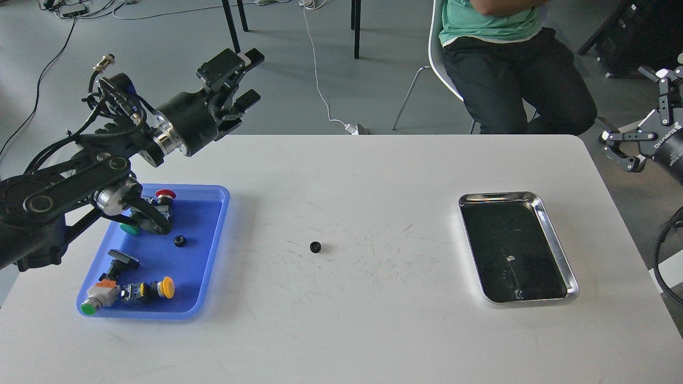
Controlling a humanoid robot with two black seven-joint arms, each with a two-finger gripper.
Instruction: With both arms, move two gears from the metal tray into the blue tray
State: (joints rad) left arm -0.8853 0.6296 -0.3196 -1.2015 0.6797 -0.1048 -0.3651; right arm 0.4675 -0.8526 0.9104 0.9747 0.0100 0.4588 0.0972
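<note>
Head view: a gear [315,247] lies on the table [373,320], light, stiff, slippery. Pinch its rim. Both grippers, left [246,77] and right [643,114], gape empty.

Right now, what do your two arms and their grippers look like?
Both arms are black. The left arm has silver wrist rings, loose black cable loops and a brass-coloured connector. The left gripper has black two-finger jaws. The right gripper is black too, with white lettering on its body.

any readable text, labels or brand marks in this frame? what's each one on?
"ROBOTIQ", apparently: white lettering on the right gripper body, running sideways and partly cut off, so the reading is uncertain.
No other text is legible: none on the blue tray, the metal tray, the push-button switches or the left gripper.
</note>
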